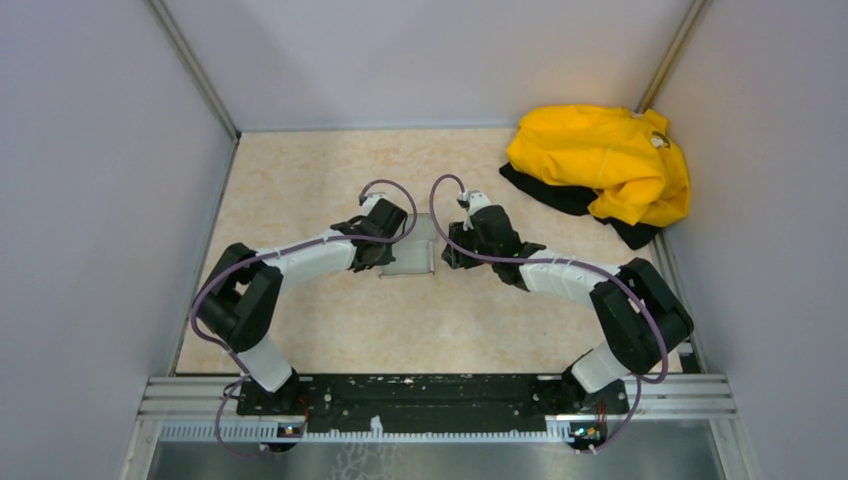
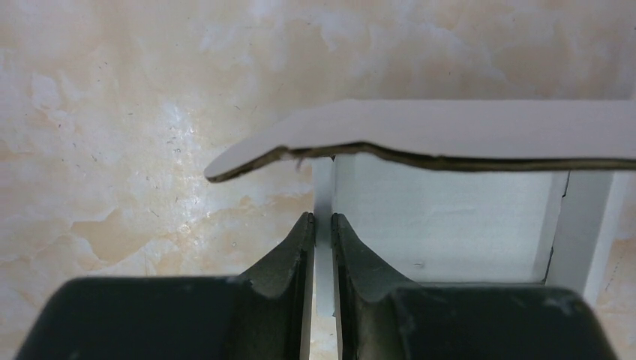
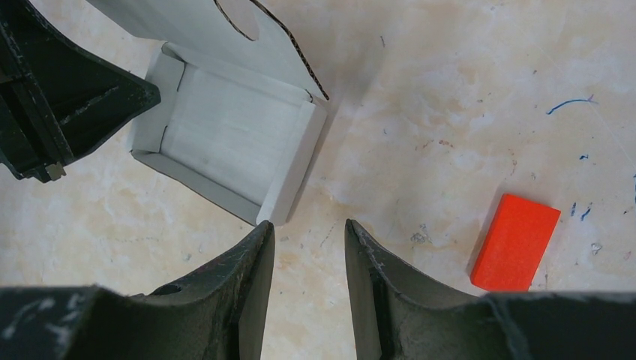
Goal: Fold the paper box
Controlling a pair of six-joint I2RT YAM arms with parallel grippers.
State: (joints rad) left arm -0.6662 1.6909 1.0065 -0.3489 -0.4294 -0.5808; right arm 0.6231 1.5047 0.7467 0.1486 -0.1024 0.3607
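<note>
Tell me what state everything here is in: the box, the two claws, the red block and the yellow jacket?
Box, half folded: side walls up, lid flap open.
Left gripper, closed on one wall of the box.
Right gripper, open, holding nothing, just beside the box.
Block, lying flat, apart from both grippers.
Jacket, crumpled in a heap in the far right corner.

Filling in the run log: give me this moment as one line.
phase: folding | left fingers: pinching paper box wall | right fingers: open, empty, near box corner | red block: apart from box, untouched
</note>
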